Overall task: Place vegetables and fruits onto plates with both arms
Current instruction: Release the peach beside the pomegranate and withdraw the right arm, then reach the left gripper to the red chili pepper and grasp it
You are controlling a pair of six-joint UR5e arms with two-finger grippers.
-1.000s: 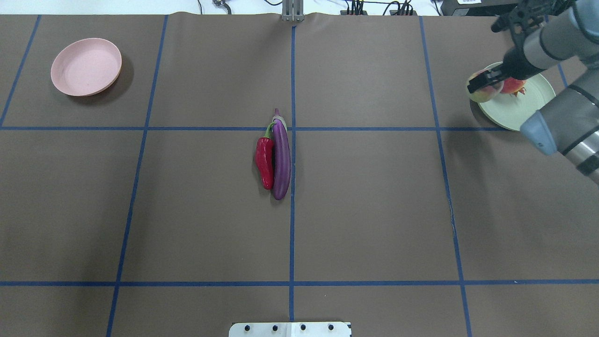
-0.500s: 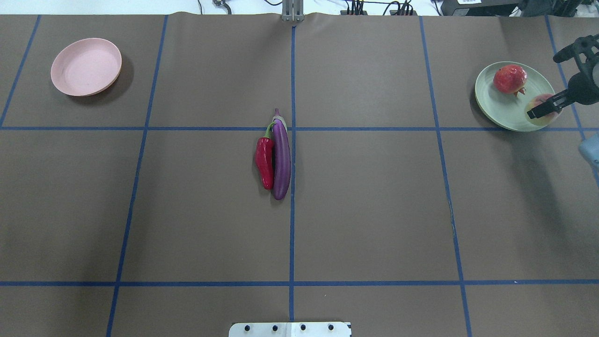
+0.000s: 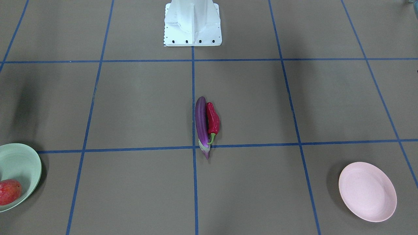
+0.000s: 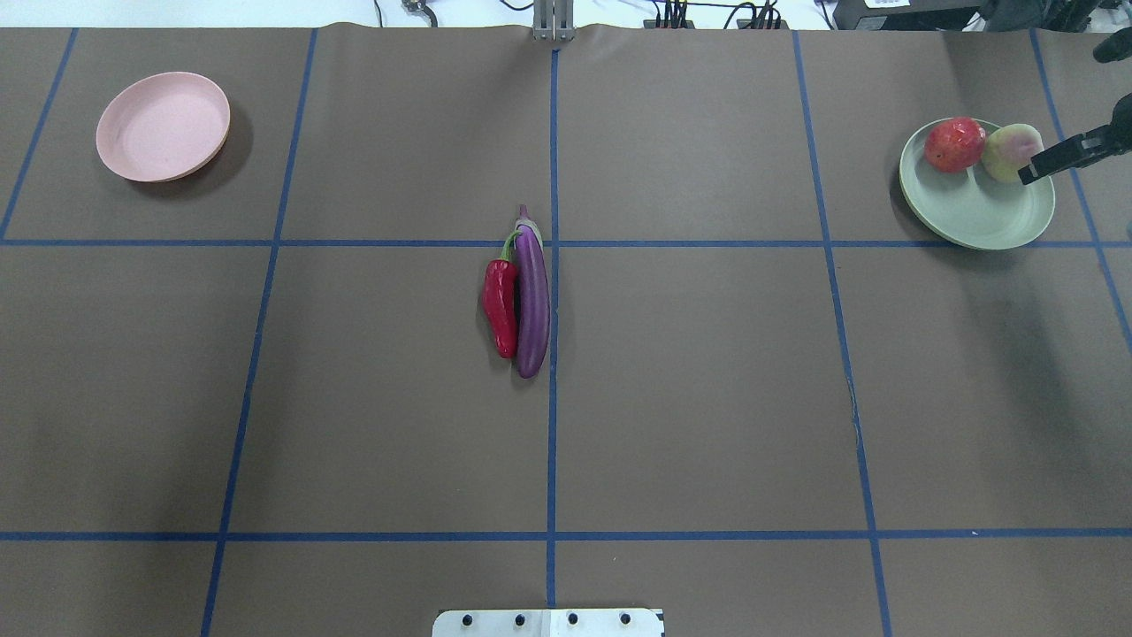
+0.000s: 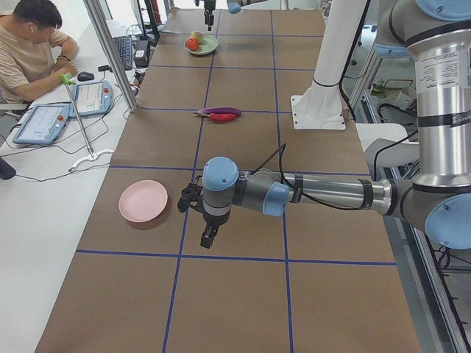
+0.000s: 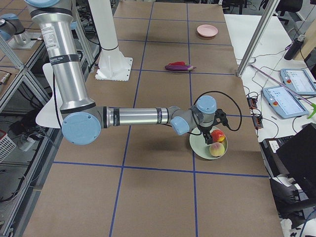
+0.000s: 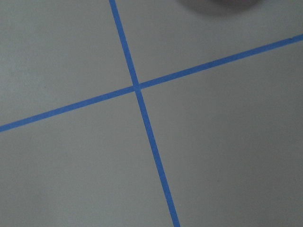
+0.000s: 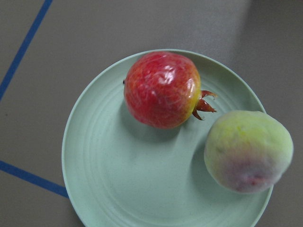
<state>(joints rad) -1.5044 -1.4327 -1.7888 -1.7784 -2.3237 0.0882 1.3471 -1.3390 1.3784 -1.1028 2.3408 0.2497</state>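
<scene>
Eyes on the mint green plate (image 4: 973, 217), because that's where the action is. The pomegranate (image 4: 953, 144) sits on it, its little crown pointing at the peach (image 4: 1011, 152). The peach lies on the same plate right beside it and close to the rim, and the wrist camera shows the two very nearly touching.

The right gripper (image 4: 1061, 115) hangs over the peach side of that plate. Its jaws are spread wide with nothing between them, and one black finger reaches in above the rim next to the peach.

Well away from the mint green plate, out in the middle of the brown table cover, lie the vegetables. The eggplant (image 4: 531, 301) and the red pepper (image 4: 500, 305) lie pressed together lengthwise, green caps at the same end. The pepper is on the side turned away from the plate.

At the opposite end of the table from the mint green plate sits the pink plate (image 4: 164, 126). The left gripper (image 5: 199, 219) is farther from the mint green plate again, just past the pink one. It hovers above the paper near a crossing of blue tape lines (image 7: 138, 88). Only the side camera catches it, and its jaws stand wide open
</scene>
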